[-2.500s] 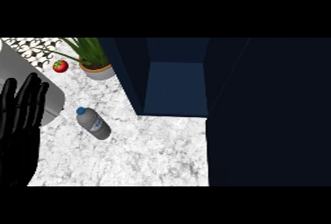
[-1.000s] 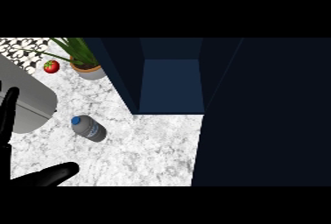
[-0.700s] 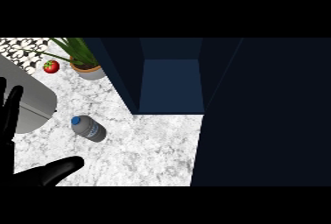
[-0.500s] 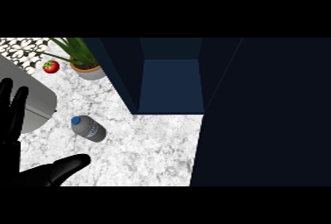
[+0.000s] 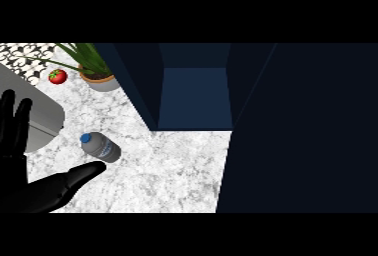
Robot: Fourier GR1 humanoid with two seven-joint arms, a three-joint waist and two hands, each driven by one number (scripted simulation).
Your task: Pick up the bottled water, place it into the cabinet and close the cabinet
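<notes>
The bottled water (image 5: 100,147) stands on the white marble counter (image 5: 170,170), a clear bottle with its blue cap pointing up. My left hand (image 5: 37,192) fills the lower left corner and is open. Its fingers (image 5: 15,125) stand straight up along the left edge, and its thumb (image 5: 80,175) stretches right, its tip just below the bottle, not touching it. The dark blue cabinet (image 5: 196,95) stands open behind the counter, its inside bare. The right hand does not show.
The cabinet's dark door (image 5: 303,130) covers the right half of the view. A potted plant (image 5: 100,80) and a red fruit (image 5: 57,76) sit at the back left. A grey rounded object (image 5: 40,112) lies left of the bottle.
My left hand has come further into view from the lower left. Its thumb has moved up and right toward the bottle. The bottle has not moved.
</notes>
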